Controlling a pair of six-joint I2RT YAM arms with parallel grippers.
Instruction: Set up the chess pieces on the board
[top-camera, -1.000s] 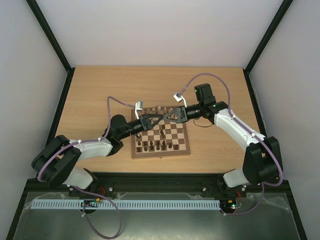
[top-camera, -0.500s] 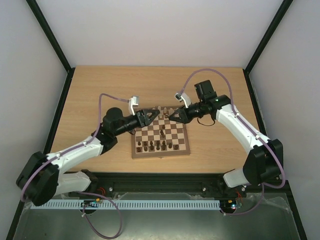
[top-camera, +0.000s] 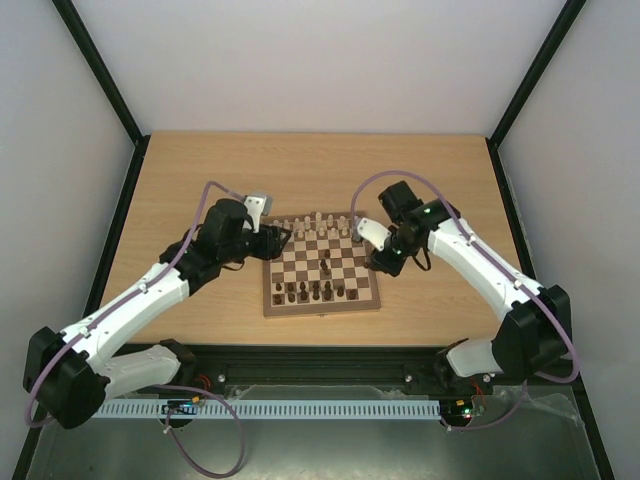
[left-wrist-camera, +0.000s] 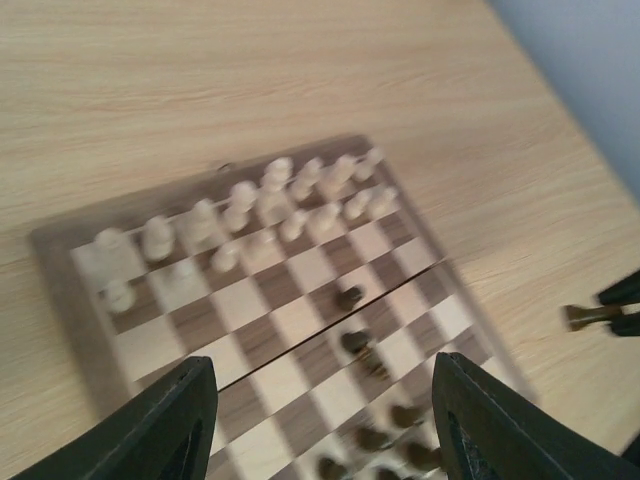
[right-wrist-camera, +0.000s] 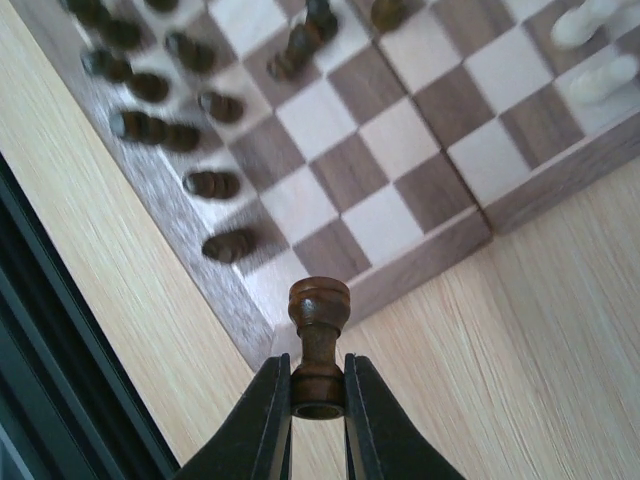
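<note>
The board (top-camera: 320, 308) lies mid-table, with pale chess pieces (top-camera: 315, 225) along its far rows and dark chess pieces (top-camera: 315, 291) along its near rows. A few dark pieces (top-camera: 325, 267) stand mid-board. My left gripper (top-camera: 279, 239) hovers open over the board's far left corner; in the left wrist view its fingers (left-wrist-camera: 190, 405) stand wide apart above the blurred board (left-wrist-camera: 70, 260), nothing between them. My right gripper (right-wrist-camera: 318, 385) is shut on the top of a dark brown piece (right-wrist-camera: 319, 305), just off the near right corner of the board (right-wrist-camera: 420, 270). From above, the right gripper (top-camera: 378, 263) is at the board's right edge.
The wooden table (top-camera: 200, 180) is ringed by a black frame, with bare wood around the board. A black rail (top-camera: 320, 350) runs along the near edge by the arm bases. Cables loop over both arms.
The left gripper opened and drew back left from mid-board to the far left corner. The right gripper swung from the far side to the right edge, now shut on the dark piece.
</note>
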